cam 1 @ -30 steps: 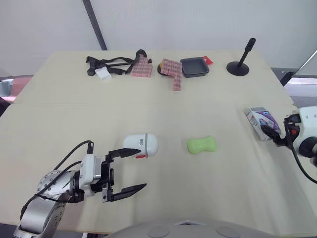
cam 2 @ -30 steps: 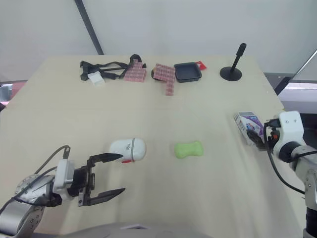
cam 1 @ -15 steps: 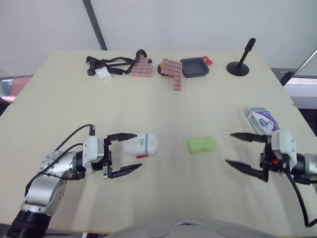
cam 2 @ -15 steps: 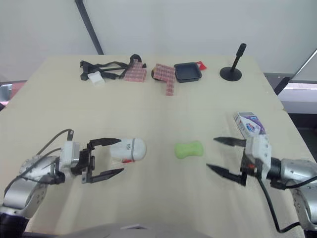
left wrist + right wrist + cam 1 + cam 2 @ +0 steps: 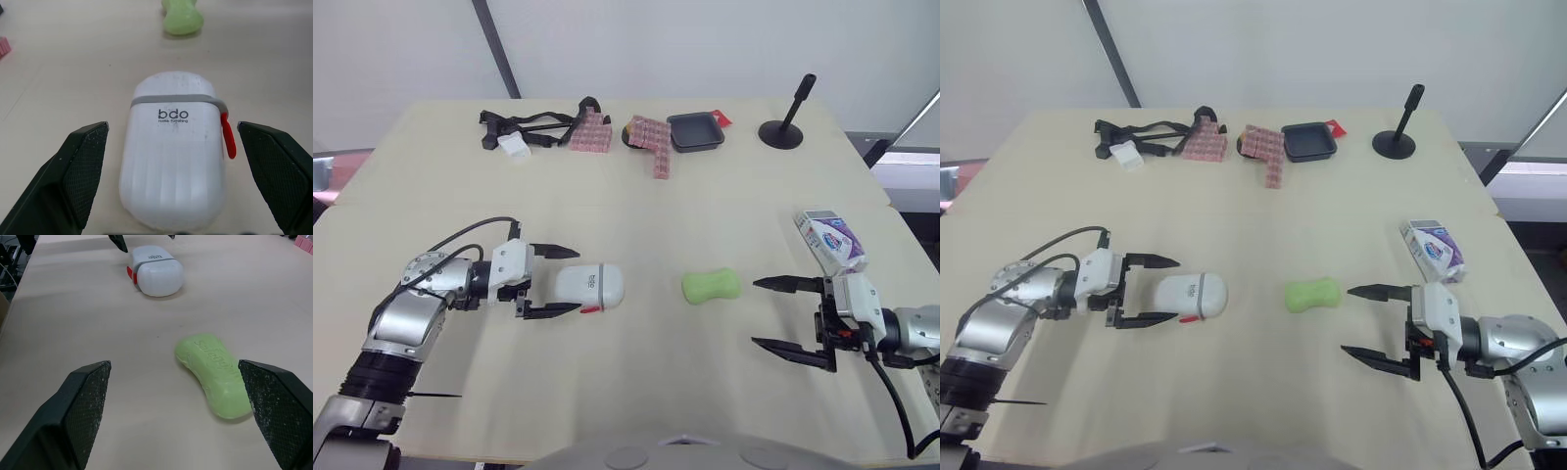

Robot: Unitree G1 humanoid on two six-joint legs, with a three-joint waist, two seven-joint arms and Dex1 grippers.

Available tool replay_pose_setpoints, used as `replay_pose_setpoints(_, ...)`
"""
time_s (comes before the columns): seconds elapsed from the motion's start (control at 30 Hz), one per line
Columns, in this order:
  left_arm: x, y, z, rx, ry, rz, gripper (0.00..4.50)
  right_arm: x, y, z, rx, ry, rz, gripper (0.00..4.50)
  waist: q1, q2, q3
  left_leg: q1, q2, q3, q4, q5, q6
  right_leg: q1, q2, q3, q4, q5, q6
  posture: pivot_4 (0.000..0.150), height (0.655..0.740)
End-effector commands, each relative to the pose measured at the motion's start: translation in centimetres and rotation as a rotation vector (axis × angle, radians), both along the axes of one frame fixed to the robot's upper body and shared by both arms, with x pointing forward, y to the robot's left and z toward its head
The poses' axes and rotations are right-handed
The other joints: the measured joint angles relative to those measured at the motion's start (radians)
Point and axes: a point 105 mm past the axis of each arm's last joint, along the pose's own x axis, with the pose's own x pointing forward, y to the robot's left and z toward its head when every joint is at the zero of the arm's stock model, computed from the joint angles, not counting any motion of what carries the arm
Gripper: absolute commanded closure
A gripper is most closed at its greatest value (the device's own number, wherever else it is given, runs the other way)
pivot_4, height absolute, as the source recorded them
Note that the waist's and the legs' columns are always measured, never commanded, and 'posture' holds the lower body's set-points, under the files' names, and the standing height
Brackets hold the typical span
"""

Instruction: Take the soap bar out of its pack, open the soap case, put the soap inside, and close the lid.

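Jaws stood wide on both arms, my left jaws flanking the shut soap case left of centre, my right jaws facing the bare green soap bar mid-frame, so centring on the case before squeezing seemed wise.

We see a white soap case with a grey band, a red tab and dark lettering. The soap bar is light green. The pack is white with purple and blue print. The table is pale beige. The left gripper and right gripper have black fingers with finely gridded pads. We also see a dark grey tray, pink chequered blocks and a black stand.
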Motion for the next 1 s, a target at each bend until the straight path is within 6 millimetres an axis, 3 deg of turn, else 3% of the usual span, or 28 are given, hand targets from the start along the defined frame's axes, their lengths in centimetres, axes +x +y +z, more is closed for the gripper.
replay_pose_setpoints(0.03, 0.4, 0.2, 0.3, 0.046, -0.028, -0.014, 0.0, 0.0, 0.0, 0.6, -0.016, -0.019, 0.006, 0.03, 0.002, 0.0, 0.0, 0.0, 0.0, 0.0, 0.0, 0.0, 0.0, 0.0, 0.0, 0.0, 0.0, 0.0, 0.0, 0.15, 0.74)
replay_pose_setpoints(1.0, 1.0, -0.9, -2.1, 0.129, -0.058, -0.02, 0.0, -0.3, -1.0, -0.6, -0.045, -0.001, -0.022, 0.03, 0.006, 0.0, 0.0, -0.005, 0.0, 0.0, 0.001, 0.0, 0.001, -0.002, -0.002, -0.005, 0.0, 0.0, -0.001, 0.15, 0.74)
